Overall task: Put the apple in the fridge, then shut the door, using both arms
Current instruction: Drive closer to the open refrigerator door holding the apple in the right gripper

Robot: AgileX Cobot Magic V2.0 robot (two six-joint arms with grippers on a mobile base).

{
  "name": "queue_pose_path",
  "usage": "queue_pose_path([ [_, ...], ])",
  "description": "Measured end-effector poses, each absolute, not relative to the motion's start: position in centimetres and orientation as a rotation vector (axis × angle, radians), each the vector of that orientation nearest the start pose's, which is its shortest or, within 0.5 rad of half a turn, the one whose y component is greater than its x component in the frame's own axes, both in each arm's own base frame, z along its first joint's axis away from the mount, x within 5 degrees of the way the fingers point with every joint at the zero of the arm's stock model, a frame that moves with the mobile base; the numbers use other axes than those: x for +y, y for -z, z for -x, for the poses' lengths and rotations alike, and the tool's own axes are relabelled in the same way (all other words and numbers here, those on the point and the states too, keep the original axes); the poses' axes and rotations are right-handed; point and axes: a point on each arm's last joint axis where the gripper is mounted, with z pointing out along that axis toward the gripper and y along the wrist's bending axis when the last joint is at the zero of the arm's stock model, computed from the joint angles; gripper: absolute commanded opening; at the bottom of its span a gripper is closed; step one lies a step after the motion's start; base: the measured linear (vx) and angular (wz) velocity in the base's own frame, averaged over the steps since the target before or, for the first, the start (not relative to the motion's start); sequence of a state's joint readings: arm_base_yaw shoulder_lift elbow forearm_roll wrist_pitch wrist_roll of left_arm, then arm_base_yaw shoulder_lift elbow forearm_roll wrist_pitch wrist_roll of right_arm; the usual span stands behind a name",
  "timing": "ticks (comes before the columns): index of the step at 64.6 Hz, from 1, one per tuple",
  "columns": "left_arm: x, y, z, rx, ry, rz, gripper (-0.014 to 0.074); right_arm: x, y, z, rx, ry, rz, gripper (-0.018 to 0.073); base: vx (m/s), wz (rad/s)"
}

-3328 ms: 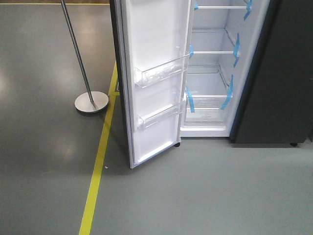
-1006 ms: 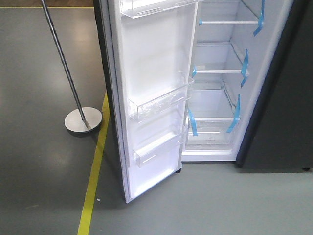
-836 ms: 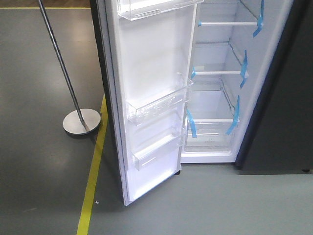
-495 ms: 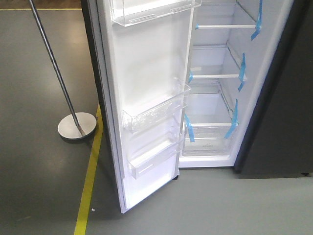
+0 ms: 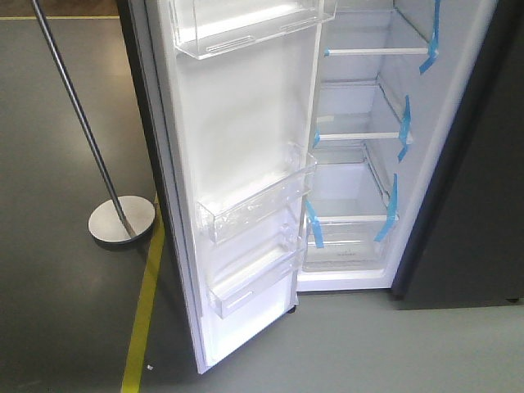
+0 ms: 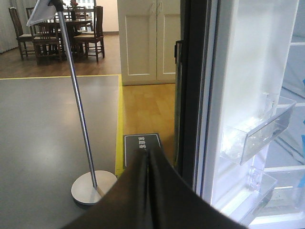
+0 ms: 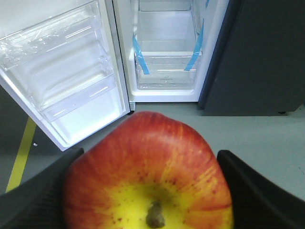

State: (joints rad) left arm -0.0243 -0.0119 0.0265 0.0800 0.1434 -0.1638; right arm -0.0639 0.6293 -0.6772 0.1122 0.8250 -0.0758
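Right tool (image 7: 147,193) pinches the apple (image 7: 143,152); the open fridge (image 7: 167,38) lies at 12 o'clock, its door (image 7: 83,119) at 10. Left tool (image 6: 148,191) pressed together.

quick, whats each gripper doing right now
Left gripper: closed, holding nothing.
Right gripper: closed on the apple.

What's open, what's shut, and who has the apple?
door: wide open.
fridge: open, the shelves in view are bare.
apple: held by the right gripper, outside the fridge.
right gripper: shut on the apple.
left gripper: shut, holding nothing.
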Motion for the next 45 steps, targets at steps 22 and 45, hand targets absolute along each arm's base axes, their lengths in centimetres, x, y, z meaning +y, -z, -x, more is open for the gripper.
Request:
queue_pose_path([
  [22,-0.03,-19.19,-5.64,1.641,0.074,0.058,-0.0005,0.05,-31.84,-11.03,2.255,-0.059,-0.029,0.0016,0.08,-0.01],
  [45,-0.03,-19.19,-5.64,1.641,0.074,0.058,-0.0005,0.05,-31.84,-11.03,2.255,-0.059,-0.029,0.0016,0.06,0.0],
])
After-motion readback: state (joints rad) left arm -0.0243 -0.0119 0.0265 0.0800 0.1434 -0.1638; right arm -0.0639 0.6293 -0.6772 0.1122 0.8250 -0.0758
